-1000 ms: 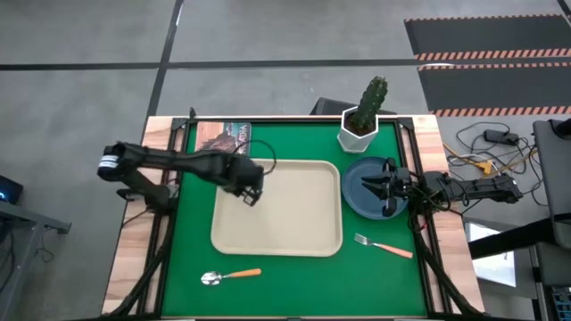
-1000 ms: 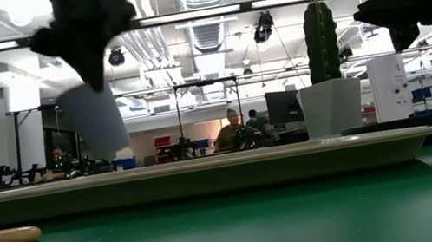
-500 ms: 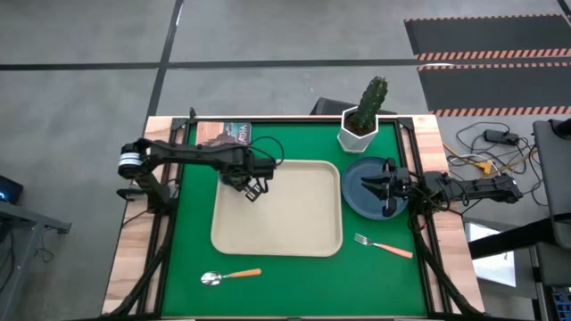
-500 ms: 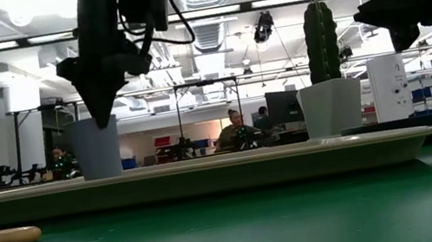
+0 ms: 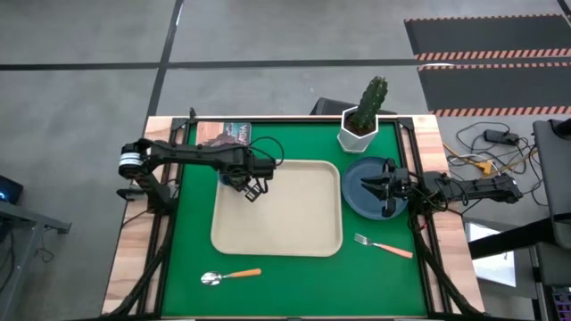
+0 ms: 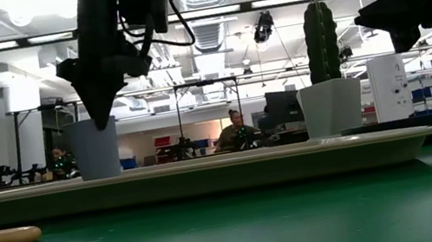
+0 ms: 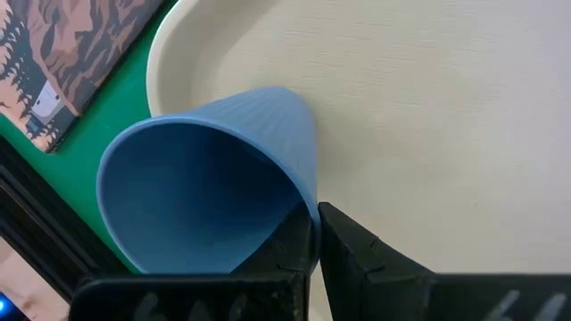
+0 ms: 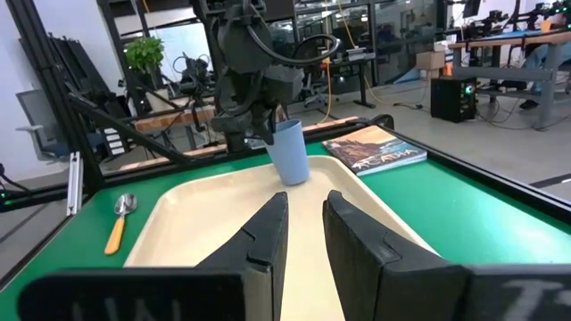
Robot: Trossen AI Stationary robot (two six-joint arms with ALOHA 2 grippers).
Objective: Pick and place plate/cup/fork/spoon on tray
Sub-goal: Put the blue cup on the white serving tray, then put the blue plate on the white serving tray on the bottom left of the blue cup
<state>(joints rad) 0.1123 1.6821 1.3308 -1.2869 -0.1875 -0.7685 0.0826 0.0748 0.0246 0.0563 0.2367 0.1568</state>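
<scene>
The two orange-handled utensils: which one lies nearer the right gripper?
The fork, with tines, lies nearer the right gripper; the round-bowled spoon lies far across, beyond the tray.

My table (image 5: 192, 250), green top: tray (image 5: 285, 227) mid; plate (image 5: 357, 198) right; fork (image 5: 384, 245) right-front; spoon (image 5: 230, 275) left-front; book (image 5: 223, 135) and potted cactus (image 5: 362, 116) along the far edge.

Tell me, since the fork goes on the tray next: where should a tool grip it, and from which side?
Grip the fork from straight above, at the middle of its salmon-orange handle. It lies flat on the green table, tines toward the tray, so the fingers should close across the narrow handle.
</scene>
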